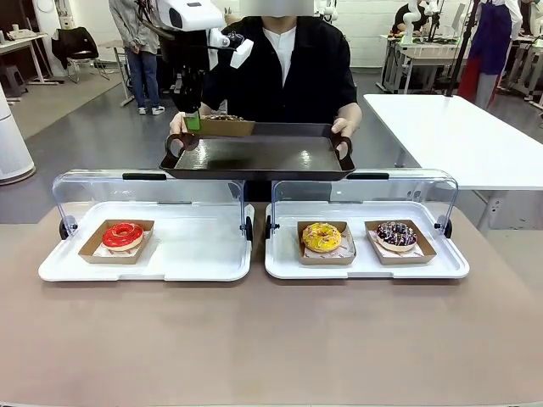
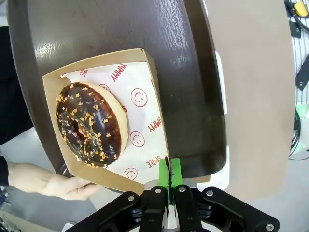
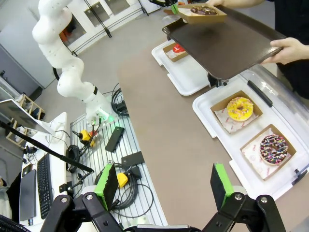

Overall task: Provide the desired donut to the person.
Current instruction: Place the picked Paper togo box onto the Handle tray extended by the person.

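Observation:
The person point(image 1: 284, 68) in a black top stands at the far side and holds a dark serving tray point(image 1: 263, 157) level with both hands. Above its far left corner hangs a chocolate donut point(image 2: 91, 123) with nut crumbs, in a brown cardboard tray point(image 2: 154, 96). My left gripper point(image 2: 169, 176) is shut on that cardboard tray's rim; in the front view the left gripper point(image 1: 193, 121) hangs over the serving tray's left end. One hand point(image 2: 48, 179) grips the serving tray close by. My right gripper point(image 3: 164, 186) stands open above the table, holding nothing.
Two white trays point(image 1: 204, 254) with clear lids flipped back sit on the brown table. The left one holds a red donut point(image 1: 123, 235); the right one a yellow donut point(image 1: 322, 237) and a dark sprinkled donut point(image 1: 396, 235). A white table point(image 1: 458, 136) stands back right.

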Action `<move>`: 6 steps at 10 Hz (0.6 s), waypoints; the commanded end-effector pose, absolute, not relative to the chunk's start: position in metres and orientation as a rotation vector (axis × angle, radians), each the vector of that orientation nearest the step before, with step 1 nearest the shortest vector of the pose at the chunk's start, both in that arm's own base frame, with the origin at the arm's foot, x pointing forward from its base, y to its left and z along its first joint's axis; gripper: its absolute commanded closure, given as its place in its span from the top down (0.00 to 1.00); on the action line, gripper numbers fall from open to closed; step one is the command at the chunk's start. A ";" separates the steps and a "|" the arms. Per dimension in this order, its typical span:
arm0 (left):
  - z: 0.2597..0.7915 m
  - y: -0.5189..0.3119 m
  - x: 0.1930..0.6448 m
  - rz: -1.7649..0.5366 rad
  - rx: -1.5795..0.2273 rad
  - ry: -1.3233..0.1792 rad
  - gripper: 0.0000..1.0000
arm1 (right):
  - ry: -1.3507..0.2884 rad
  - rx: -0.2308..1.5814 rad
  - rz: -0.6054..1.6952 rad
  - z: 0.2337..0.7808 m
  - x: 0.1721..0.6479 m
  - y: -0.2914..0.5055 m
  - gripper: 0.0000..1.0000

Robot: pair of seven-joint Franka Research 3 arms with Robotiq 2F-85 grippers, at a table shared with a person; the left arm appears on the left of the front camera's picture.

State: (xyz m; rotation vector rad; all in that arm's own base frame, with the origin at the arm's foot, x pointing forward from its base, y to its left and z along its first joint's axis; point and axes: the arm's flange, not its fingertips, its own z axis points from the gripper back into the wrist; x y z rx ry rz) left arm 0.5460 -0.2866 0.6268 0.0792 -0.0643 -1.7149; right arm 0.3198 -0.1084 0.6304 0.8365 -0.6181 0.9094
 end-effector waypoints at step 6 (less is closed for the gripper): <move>0.609 -0.285 0.589 -1.620 0.033 -0.017 0.01 | -0.633 0.849 0.919 0.631 0.321 -0.108 1.00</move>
